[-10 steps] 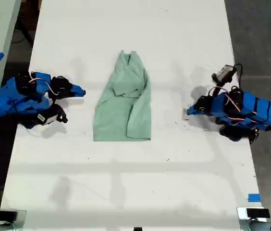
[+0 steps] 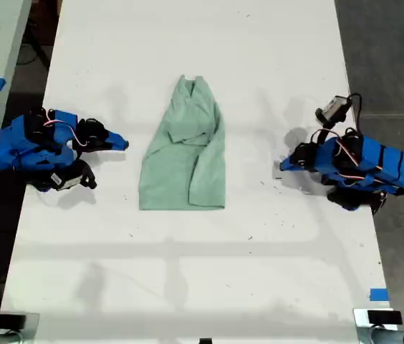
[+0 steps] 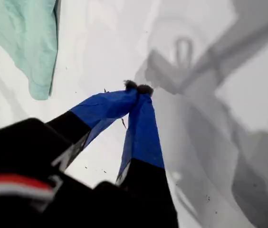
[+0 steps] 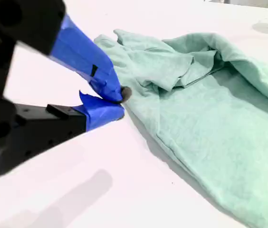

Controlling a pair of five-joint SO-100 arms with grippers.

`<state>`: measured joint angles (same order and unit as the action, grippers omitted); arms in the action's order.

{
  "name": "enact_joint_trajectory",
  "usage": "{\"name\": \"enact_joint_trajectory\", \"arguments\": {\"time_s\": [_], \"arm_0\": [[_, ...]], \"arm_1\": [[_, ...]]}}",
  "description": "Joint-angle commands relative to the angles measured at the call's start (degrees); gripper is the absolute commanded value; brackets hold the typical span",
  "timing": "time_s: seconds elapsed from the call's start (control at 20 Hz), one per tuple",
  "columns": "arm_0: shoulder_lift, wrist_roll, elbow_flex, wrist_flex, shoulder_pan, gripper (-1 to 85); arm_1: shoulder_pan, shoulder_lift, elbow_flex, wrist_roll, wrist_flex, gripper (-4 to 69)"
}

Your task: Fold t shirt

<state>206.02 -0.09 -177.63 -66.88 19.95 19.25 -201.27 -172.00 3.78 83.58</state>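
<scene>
You see the t shirt [image 2: 185,152] lying folded lengthwise mid-table [image 2: 188,272] in the exterior view, apart from both arms. Only the second wrist view shows my second gripper [image 4: 119,100] just beside the cloth's edge, jaws pressed together, empty. My first gripper [image 3: 138,88] is closed too, over bare table.

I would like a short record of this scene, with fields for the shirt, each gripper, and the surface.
t shirt: pale mint green, wrinkled, partly folded, lying flat mid-table, narrower at its far end in the exterior view
my first gripper: shut, empty, over bare table, apart from the shirt
my second gripper: shut, empty, tips beside the shirt's edge; contact cannot be told
table: white, with small dark specks
arms: one at each side of the exterior view
</scene>
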Motion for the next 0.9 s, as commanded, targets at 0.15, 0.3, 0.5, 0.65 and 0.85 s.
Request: {"name": "enact_joint_trajectory", "arguments": {"time_s": [0.15,0.3,0.5,0.65,0.85], "arm_0": [[-1.85,-7.65,4.13,0.62,-9.05,-0.3],[-27.16,-14.33,18.02,1.76,-15.91,-0.4],[-58.27,-21.62,42.01,-5.80,-21.45,-0.3],[-66.18,-21.27,49.39,-11.69,-20.13,-0.3],[-78.66,-17.49,54.84,-8.96,-18.98,-0.3]], "arm_1": [[0.26,0.18,0.97,0.44,0.18,-0.8],[0.18,0.18,0.97,0.44,0.18,-0.8],[0.18,0.18,0.97,0.44,0.18,-0.8],[0.00,0.18,0.97,0.70,0.18,-0.8],[-0.09,0.18,0.97,0.88,0.18,-0.8]]}}
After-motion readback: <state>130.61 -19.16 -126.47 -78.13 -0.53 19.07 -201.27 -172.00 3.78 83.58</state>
